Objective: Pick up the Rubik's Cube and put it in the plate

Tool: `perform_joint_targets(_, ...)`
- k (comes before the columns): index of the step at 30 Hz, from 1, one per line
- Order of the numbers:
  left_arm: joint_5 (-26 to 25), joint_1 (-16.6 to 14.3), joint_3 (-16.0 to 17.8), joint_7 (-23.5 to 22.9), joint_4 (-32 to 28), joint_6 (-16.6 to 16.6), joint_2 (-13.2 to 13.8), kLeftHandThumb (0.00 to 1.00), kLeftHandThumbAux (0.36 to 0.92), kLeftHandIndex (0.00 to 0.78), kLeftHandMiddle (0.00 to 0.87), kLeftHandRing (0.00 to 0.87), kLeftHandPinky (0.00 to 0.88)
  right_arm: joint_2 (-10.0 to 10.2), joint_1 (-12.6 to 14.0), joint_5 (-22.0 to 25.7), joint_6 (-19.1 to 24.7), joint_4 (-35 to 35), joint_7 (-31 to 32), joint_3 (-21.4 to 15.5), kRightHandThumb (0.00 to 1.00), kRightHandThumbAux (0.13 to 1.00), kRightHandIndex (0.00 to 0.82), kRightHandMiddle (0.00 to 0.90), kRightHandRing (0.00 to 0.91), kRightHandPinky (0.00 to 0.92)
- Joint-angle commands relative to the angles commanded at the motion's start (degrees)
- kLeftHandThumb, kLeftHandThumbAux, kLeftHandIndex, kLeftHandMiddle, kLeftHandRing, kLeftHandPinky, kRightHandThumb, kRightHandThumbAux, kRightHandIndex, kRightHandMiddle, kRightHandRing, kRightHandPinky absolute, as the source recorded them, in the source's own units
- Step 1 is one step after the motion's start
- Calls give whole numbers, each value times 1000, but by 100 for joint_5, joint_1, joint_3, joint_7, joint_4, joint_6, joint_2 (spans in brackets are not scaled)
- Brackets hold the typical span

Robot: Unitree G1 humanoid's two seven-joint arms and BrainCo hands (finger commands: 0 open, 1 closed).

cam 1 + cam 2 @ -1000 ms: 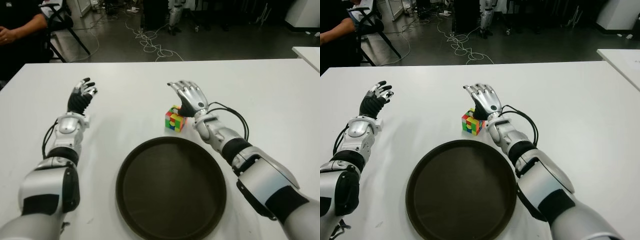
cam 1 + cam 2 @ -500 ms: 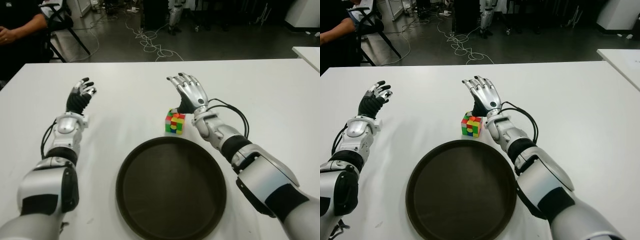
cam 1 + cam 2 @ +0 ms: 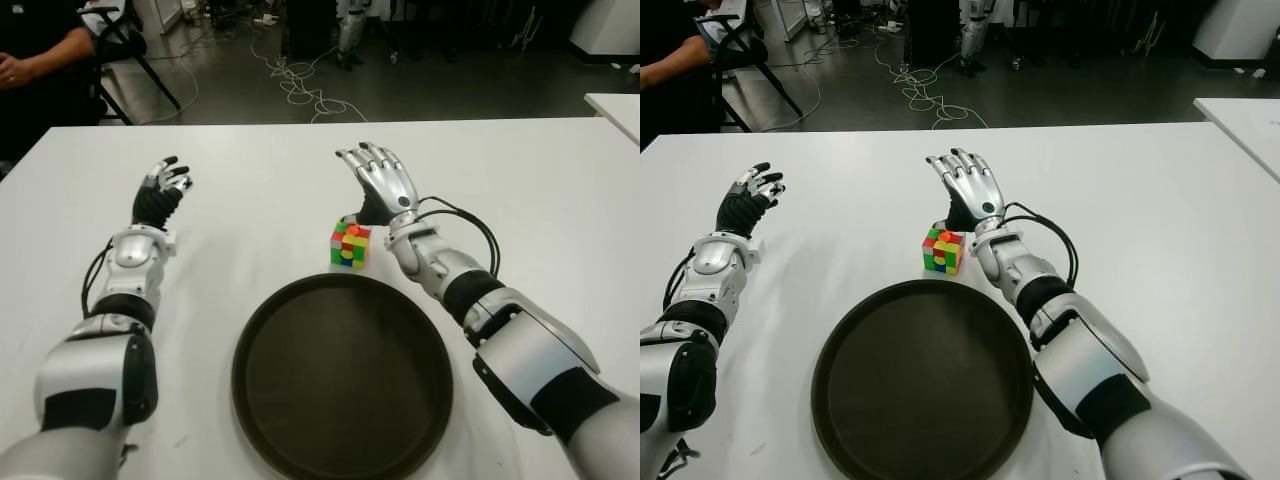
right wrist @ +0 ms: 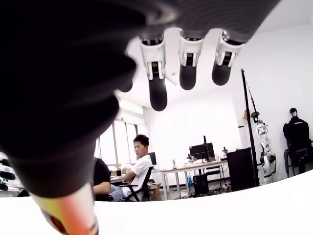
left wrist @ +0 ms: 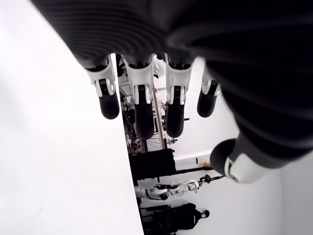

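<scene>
**Multicoloured cube sat on the table, not in the plate**

White table (image 3: 260,210) had the left hand (image 3: 160,192) out on its left side, well away from everything, fingers relaxed and spread, nothing in it. Rubik's Cube (image 3: 349,243) sat on the table just beyond the far rim of the dark round plate (image 3: 342,375). Right hand (image 3: 378,182) was raised just behind and to the right of the cube, fingers spread wide, holding nothing.

My right hand (image 3: 380,185) is silver with black fingertips; my left hand (image 3: 160,192) is black with white knuckles. The Rubik's Cube (image 3: 349,243) shows red, green, yellow and orange squares. The plate (image 3: 300,400) is dark brown, the table (image 3: 250,210) white.
</scene>
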Motion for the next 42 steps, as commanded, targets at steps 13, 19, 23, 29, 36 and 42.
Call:
perform_joint_targets(13, -27, 28, 7, -59, -17, -60, -14, 163, 584, 105, 188, 154, 100, -30, 20, -5, 22, -11, 66, 14, 0, 857, 0, 0, 0, 1)
perform_joint_targets(19, -72, 21, 51, -69, -19, -55, -31, 167, 605, 96, 180, 150, 107, -25, 19, 12, 34, -7, 98, -2, 0, 858, 0, 0, 0, 3)
perform_joint_targets(23, -42, 26, 32, -25, -21, -77, -40, 158, 612, 101, 185, 155, 110, -27, 29, 10, 42, -8, 112, -3, 0, 848, 0, 0, 0, 3)
perform_joint_targets(29, 7, 44, -18, 8, -22, -95, -38, 140, 592, 96, 169, 130, 78, -33, 51, 15, 51, -14, 166, -11, 0, 848, 0, 0, 0, 0)
perform_joint_targets(36, 21, 30, -48, 15, -14, -60, -28, 144, 603, 102, 182, 145, 95, -33, 57, 80, 70, 14, 272, -92, 0, 830, 0, 0, 0, 0)
perform_joint_targets(42, 25, 34, -54, -1, -12, -59, -20, 133, 601, 100, 177, 135, 75, 11, 104, 426, -105, 6, 575, -414, 0, 806, 0, 3, 5, 30)
